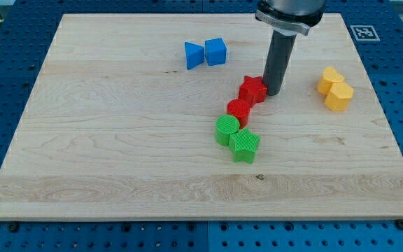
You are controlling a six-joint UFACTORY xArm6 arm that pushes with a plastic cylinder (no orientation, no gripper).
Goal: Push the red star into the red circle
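Observation:
The red star (pixel 252 89) lies near the board's middle, touching the upper right of the red circle (pixel 238 111). My tip (pixel 273 92) stands against the star's right side. The rod rises from there toward the view's top.
A green circle (pixel 227 131) and a green star (pixel 244 145) sit just below the red circle, touching it. A blue triangle (pixel 193 54) and a blue cube (pixel 215 52) lie at the upper middle. Two yellow blocks (pixel 335 89) sit at the right. The wooden board (pixel 117 154) rests on a blue perforated table.

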